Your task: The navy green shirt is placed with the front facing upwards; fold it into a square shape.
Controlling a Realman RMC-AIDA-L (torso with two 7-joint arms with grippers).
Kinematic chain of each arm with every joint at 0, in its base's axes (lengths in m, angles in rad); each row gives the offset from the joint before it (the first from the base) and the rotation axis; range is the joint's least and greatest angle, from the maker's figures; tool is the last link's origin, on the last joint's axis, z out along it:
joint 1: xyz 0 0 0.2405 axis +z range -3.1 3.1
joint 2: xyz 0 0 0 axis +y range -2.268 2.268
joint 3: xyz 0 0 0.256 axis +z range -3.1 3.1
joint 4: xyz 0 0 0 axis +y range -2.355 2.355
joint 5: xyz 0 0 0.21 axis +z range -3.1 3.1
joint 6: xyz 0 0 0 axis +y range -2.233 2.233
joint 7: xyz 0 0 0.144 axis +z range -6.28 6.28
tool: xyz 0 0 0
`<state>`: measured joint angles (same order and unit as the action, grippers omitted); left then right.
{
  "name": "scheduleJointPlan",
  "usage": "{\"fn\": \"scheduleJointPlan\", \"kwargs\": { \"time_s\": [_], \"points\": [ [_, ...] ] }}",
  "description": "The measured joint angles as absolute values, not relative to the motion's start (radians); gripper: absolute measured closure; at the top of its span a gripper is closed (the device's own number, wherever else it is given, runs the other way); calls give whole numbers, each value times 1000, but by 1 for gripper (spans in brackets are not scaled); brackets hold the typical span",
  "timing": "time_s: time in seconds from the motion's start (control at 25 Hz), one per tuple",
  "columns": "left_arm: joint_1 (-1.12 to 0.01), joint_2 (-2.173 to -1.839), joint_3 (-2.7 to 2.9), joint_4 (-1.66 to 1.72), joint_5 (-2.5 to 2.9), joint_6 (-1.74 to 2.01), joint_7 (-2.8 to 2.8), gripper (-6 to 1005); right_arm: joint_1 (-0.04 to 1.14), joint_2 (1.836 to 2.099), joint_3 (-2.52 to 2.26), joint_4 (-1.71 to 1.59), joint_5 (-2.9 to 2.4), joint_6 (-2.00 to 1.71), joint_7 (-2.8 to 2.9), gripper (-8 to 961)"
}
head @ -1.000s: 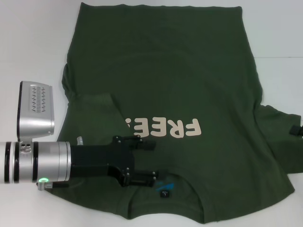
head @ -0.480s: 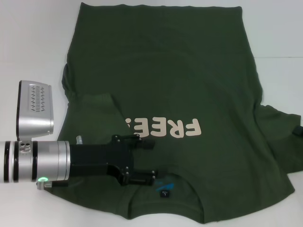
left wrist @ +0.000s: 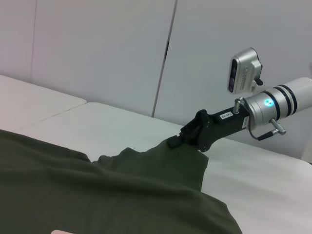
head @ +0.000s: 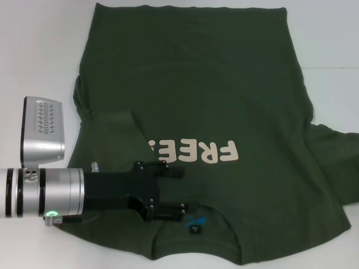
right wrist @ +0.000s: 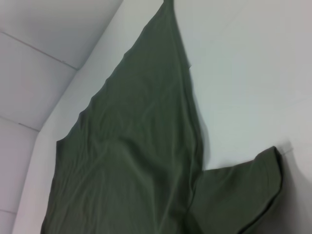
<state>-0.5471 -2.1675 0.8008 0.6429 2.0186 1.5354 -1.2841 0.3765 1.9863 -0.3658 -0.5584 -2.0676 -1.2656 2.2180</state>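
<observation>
Olive-green cotton, that is what fills my head view: the navy green shirt (head: pixel 224 112), a short-sleeved tee with cream block letters on the chest, lies flat and face up on the white bench (head: pixel 39 50), collar toward me and hem at the far edge. Its left sleeve (head: pixel 109 131) is already turned inward over the body, so I judge the first fold made on that side. The right sleeve (head: pixel 336 145) lies spread out to the side, unfolded, as the right wrist view also shows (right wrist: pixel 243 195).

My left claw (head: pixel 176 190) hangs over the shoulder area just beside the collar, its black fingers apart and holding nothing that I can see. In the left wrist view a second black claw (left wrist: pixel 187 134) sits at a lifted corner of the cloth, gripping it. The right claw is out of my head view.

What is left, as I judge it: the right side, then the lengthwise folds toward a square.
</observation>
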Motion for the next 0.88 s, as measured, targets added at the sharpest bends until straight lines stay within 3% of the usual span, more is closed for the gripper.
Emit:
{"fn": "scheduleJointPlan", "kwargs": {
  "time_s": [0.12,0.44,0.88],
  "points": [
    [-545,-2168,801,643,2016,1535,-1285,160,377,1976,-365,-564,-2069,-1258,2218,928],
    [-540,-2169,793,637,2011,1535,-1286,159,398,1920,-380,-558,-2075,-1218,2219,932],
    [-540,-2169,792,620,2011,1534,-1287,160,443,1896,-449,-567,-2078,-1147,2194,920]
  ]
}}
